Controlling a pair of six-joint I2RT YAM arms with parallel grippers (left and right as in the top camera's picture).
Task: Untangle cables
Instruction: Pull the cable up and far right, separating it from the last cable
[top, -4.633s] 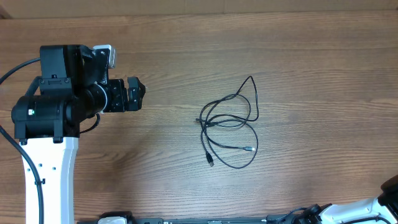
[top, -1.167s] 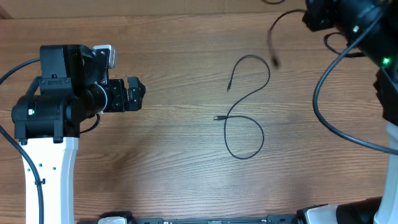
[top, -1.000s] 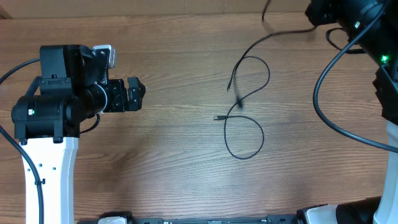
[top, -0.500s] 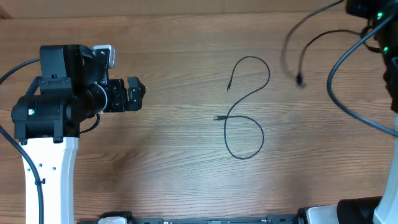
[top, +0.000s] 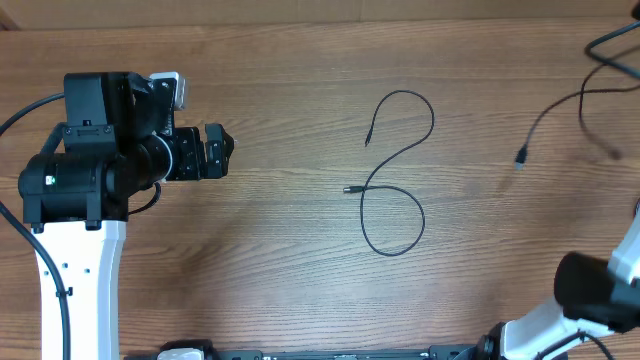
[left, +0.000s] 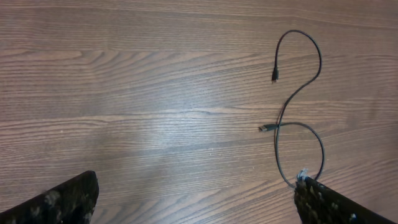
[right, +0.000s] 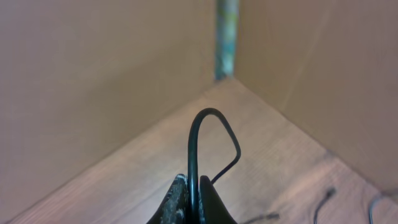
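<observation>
Two cables, now apart. S-shaped cable (top: 433, 118) lies flat on the tabletop (top: 280, 250), slightly right of centre, with both plug ends free. Second cable (right: 192, 149) is pinched in the right gripper (right: 193, 184), jaws pressed together on a raised loop. Its plug (top: 521, 156) shows near the tabletop's right edge. Left gripper (top: 224, 152) sits toward the left edge, jaws spread wide, holding nothing and facing the S-shaped cable. Brown wall panels (right: 93, 81) meet in a corner behind the loop. Earlier both cables were one tangle at centre; one has since been pulled out and carried right.
</observation>
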